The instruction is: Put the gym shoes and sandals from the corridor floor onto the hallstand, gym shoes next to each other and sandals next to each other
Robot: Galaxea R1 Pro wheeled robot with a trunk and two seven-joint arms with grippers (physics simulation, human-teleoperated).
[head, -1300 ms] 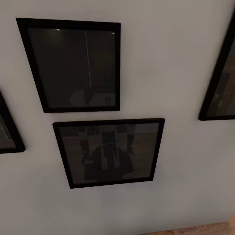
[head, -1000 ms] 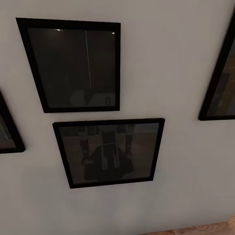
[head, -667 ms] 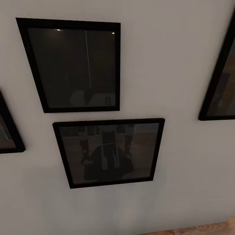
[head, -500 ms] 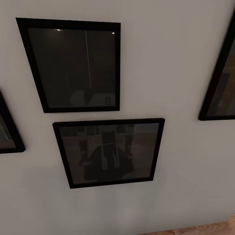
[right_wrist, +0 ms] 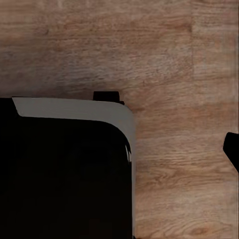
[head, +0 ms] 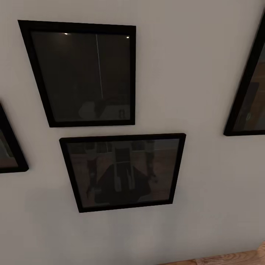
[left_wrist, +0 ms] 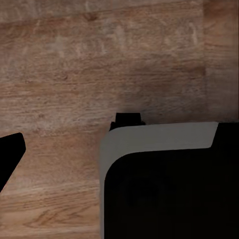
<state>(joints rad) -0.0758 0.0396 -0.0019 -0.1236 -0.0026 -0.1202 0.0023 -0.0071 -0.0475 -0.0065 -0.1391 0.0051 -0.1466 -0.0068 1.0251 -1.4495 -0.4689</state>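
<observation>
Head view faces a pale wall hung with black-framed pictures. At the far left, one frame's edge cuts in. Next comes a tall frame with dark glass, and just below it a wider frame whose glass dimly mirrors the robot's dark body and wood floor. Well to the right, another frame is cut by the picture's edge. A sliver of the corridor floor shows at the lower right corner, where the wall meets it.

The left wrist view looks down on wood planks, with the robot's black, grey-edged base blocking much of the floor. The right wrist view shows the same planking and the base's other corner.

I cannot tell whether either tool is released or clenched. Neither shoes, sandals nor hallstand can be placed from here.
</observation>
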